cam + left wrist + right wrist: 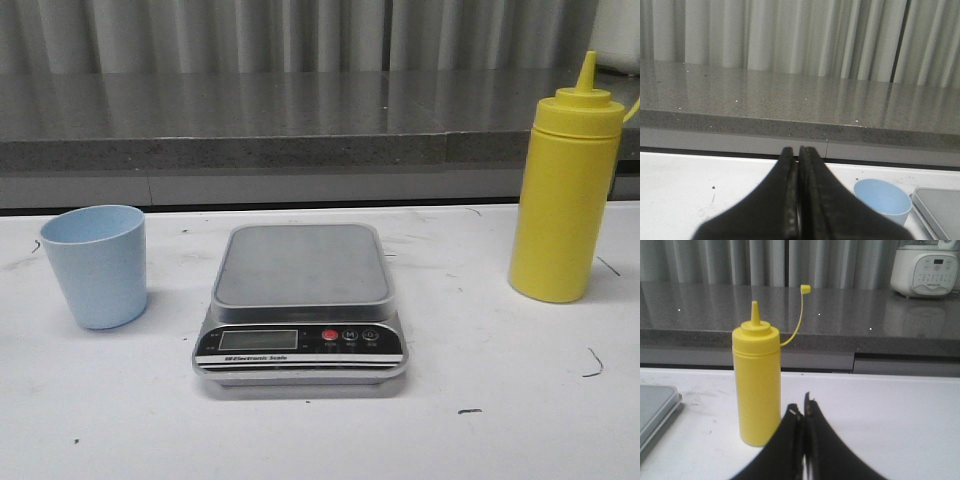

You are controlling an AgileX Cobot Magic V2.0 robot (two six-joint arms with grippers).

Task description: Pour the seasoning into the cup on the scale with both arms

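Note:
The pale blue cup (96, 265) stands upright and empty on the white table, left of the scale (302, 300). The scale's steel platform is bare. The yellow seasoning bottle (565, 190) stands upright at the right, its small nozzle cap hanging off on a strap. Neither gripper shows in the front view. My left gripper (798, 150) is shut and empty, short of the cup (883, 200) and to one side of it. My right gripper (803, 407) is shut and empty, short of the bottle (757, 385) and to one side of it.
A grey stone counter ledge (250, 120) runs along the back of the table (500, 400), with pleated curtains behind. A white appliance (925, 270) sits on that counter at the far right. The scale's corner shows in both wrist views.

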